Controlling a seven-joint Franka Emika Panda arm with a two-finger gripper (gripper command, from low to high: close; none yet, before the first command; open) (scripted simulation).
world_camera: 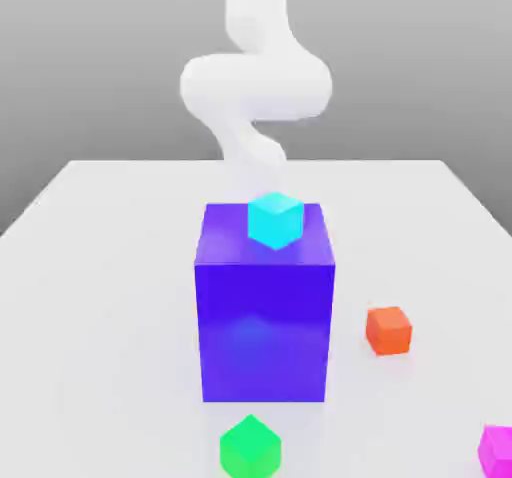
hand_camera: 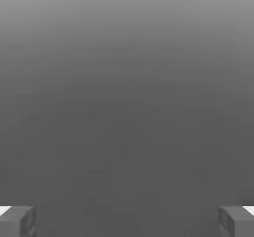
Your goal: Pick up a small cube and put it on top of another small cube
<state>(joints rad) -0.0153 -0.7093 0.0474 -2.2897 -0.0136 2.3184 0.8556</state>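
The small magenta cube lies on the white table at the near corner on the exterior view's right, partly cut off by the picture's edge. A small green cube rests near the front edge, just in front of the big blue block. In the hand view my gripper is open, its two grey fingertips wide apart with nothing between them, facing plain grey background. The white arm rises behind the blue block.
A cyan small cube sits on top of the big blue block. An orange small cube lies on the table to the block's right in the exterior view.
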